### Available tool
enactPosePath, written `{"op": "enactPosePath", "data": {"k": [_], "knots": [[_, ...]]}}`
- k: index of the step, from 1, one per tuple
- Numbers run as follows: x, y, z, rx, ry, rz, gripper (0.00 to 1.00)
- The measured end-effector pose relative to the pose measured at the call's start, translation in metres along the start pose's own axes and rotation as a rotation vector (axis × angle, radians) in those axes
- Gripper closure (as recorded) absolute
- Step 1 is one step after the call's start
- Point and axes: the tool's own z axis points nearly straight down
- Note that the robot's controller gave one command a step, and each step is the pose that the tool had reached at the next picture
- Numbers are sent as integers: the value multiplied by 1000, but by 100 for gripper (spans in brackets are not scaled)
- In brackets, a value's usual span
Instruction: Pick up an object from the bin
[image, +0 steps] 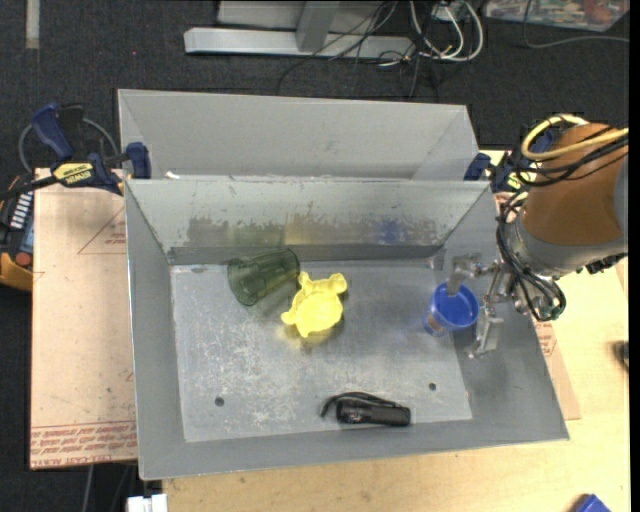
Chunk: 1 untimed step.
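Single camera mounted high over a grey metal bin (250, 380), looking down with a slight tilt toward 12 o'clock, laying open the inner face of the far wall there. Set back enough to take in the whole bin and a margin of dark floor (80, 50) beyond. Robot arm (570, 200) entering from 3 o'clock, cut by the frame edge.
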Motion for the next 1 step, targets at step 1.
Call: {"op": "enactPosePath", "data": {"k": [1], "knots": [[-2, 1, -4, 1, -7, -4, 0]]}}
